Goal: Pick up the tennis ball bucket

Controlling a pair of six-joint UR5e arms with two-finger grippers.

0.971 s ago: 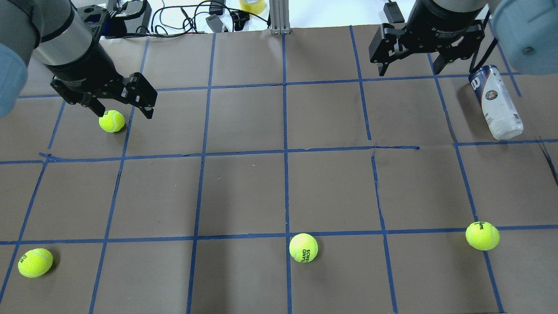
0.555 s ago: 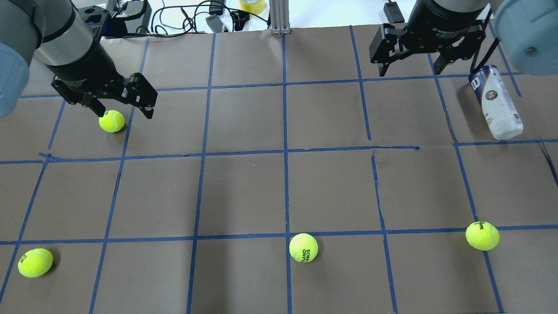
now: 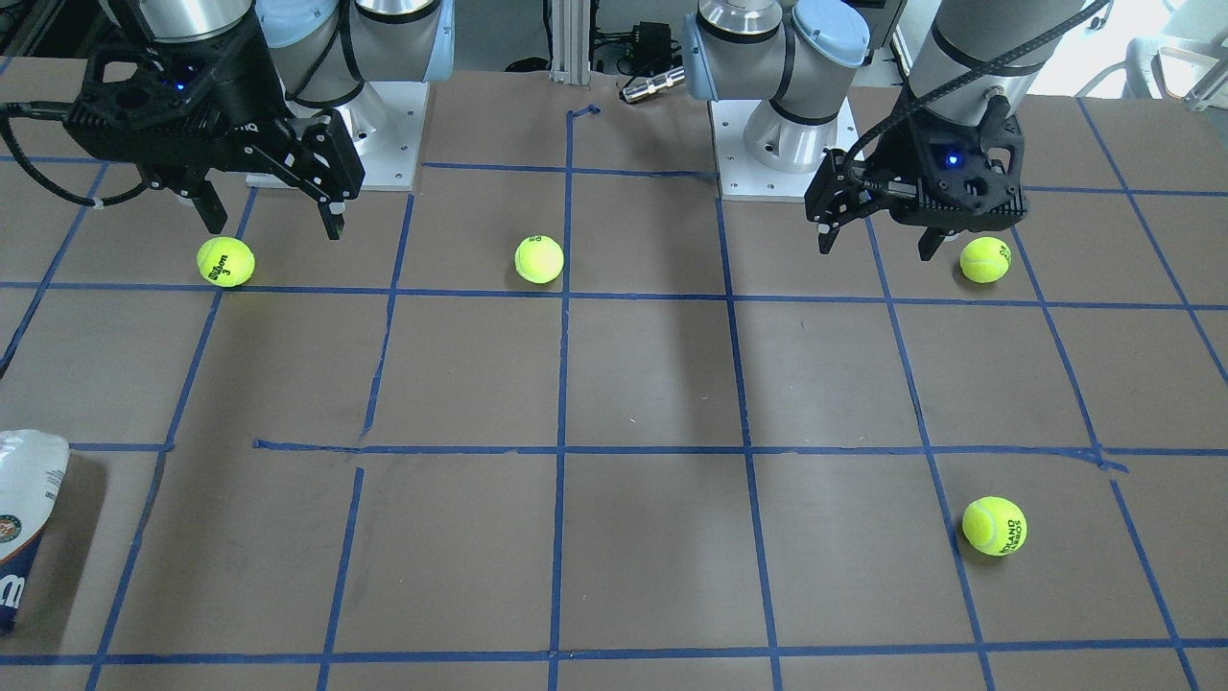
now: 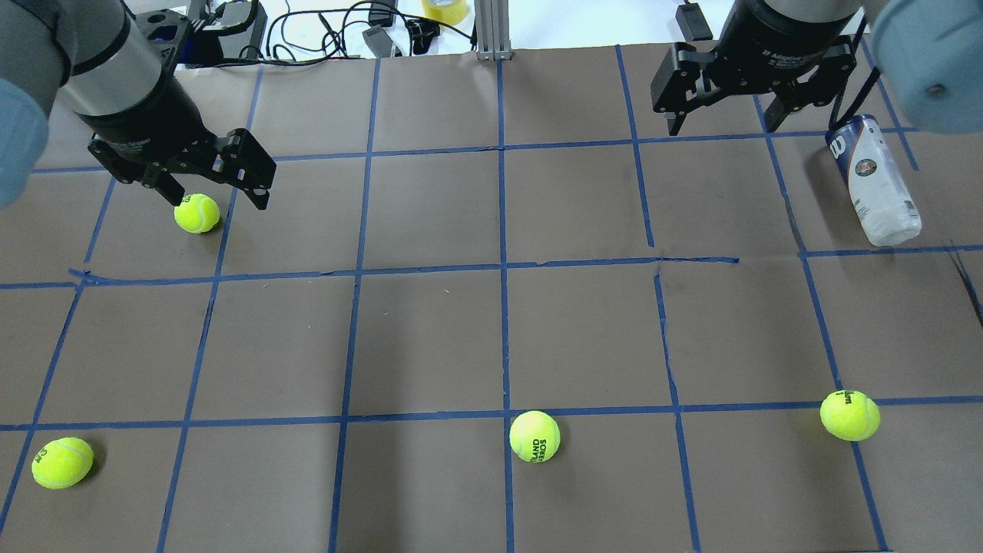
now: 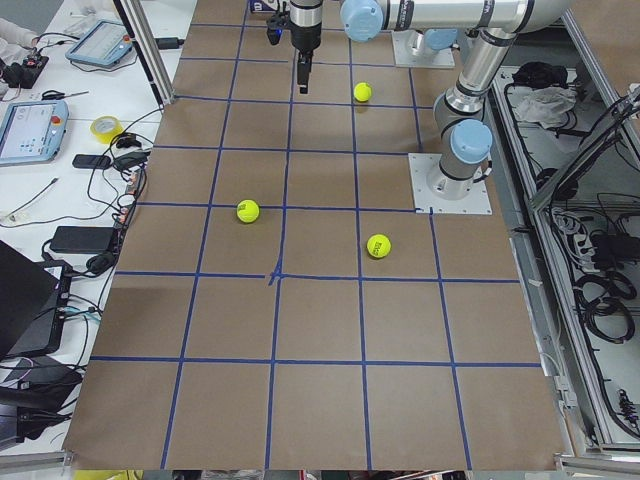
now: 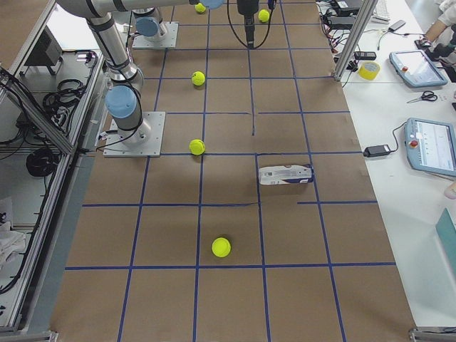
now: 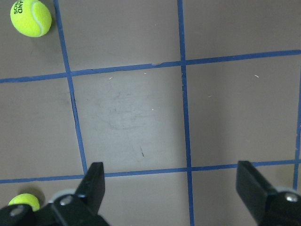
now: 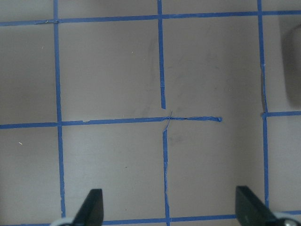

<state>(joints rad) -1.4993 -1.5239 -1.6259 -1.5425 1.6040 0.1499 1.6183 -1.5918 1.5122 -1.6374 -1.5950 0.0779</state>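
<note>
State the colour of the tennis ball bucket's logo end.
Dark blue on the tennis ball bucket, clearest in overhead exterior view.

My wrist cameras looked down close past my jaws; overhead, front and side cameras stood far off, sharing the table [image 4: 430, 338].

Bright, even overhead lighting, soft shadows, sharp focus; wrist views slightly dimmer.
</note>
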